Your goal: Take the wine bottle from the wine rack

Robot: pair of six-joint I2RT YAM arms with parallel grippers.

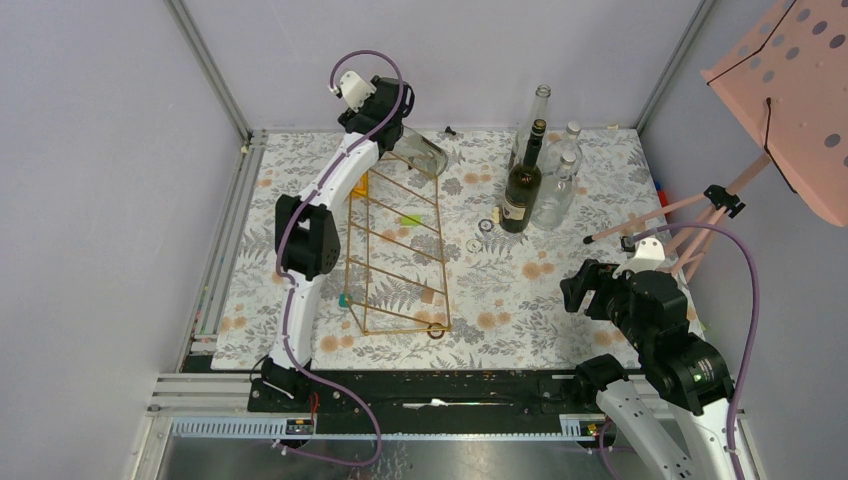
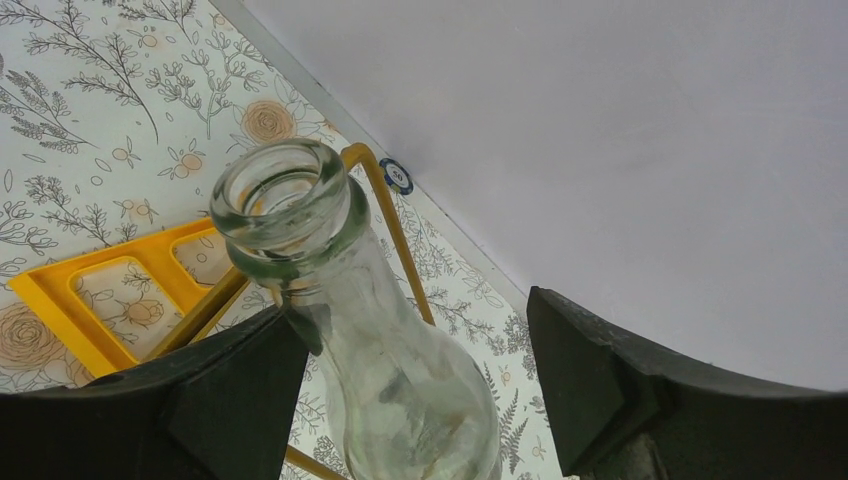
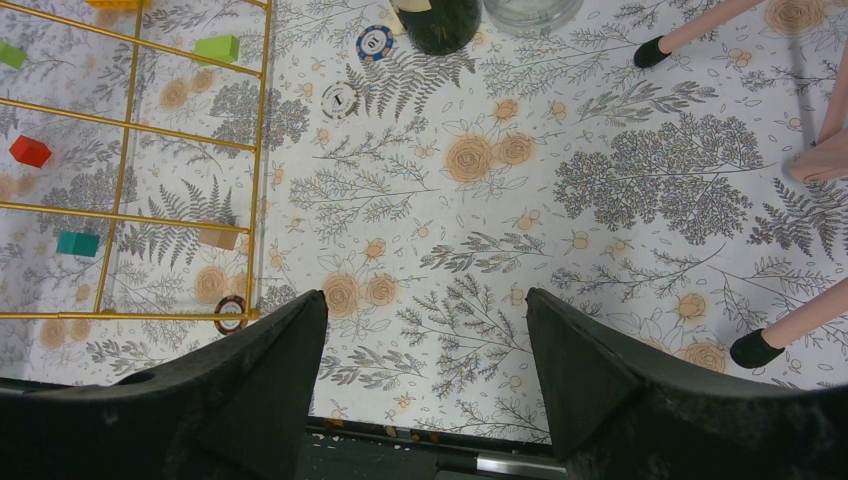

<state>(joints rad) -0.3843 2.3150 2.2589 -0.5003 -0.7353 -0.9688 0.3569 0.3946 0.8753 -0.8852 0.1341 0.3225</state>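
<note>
Top external view shows the left arm stretched to the far end of the wine rack (image 1: 400,250), a slanted frame of thin gold wire standing on the flower-patterned counter (image 1: 600,170). The left gripper (image 1: 374,116) is at the top of that frame, where the wine bottle (image 1: 428,155), of clear glass, lies tilted against the wire. From the left wrist, the bottle's open mouth and neck reach out past the fingertips, and its widening body sits between the two black fingers (image 2: 230,400). The jaws are spread. The finger on the left of that view is at the glass, touching it or just beside it, while the other stands well apart from it. A gold wire runs just beside the neck, and a yellow plastic frame (image 2: 90,300) lies on the counter below. The right gripper (image 1: 575,290) hangs over the near right part of the counter, with its jaws wide apart and nothing between them. A dark bottle (image 1: 520,190) and several clear bottles (image 1: 558,190) stand upright together at the far side, well apart from the rack.
</note>
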